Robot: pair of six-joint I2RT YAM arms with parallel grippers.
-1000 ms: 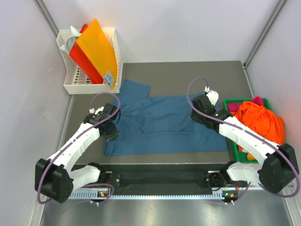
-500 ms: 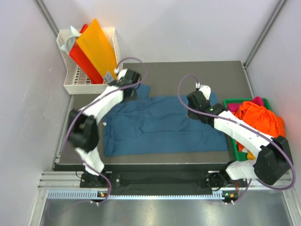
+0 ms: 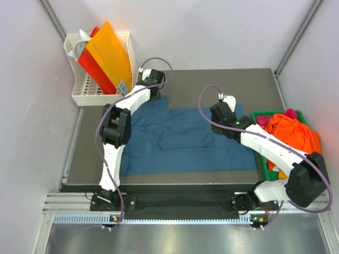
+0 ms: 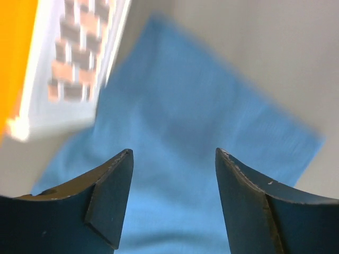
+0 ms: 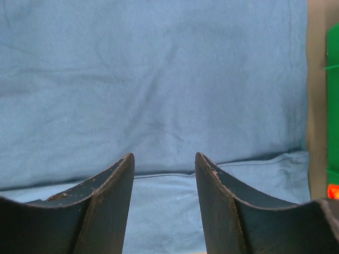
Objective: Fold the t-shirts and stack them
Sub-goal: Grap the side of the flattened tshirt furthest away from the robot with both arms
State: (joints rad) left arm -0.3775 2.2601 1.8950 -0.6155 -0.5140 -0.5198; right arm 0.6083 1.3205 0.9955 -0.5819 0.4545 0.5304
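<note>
Flanking the teal t-shirt (image 3: 190, 143) sit a white basket (image 3: 87, 92) and green tray (image 3: 258, 114).

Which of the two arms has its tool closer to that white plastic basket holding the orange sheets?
Left. The left tool is over the teal-blue cloth t-shirt sleeve, right beside the white plastic basket; the right tool is across the shirt, far from it.
</note>
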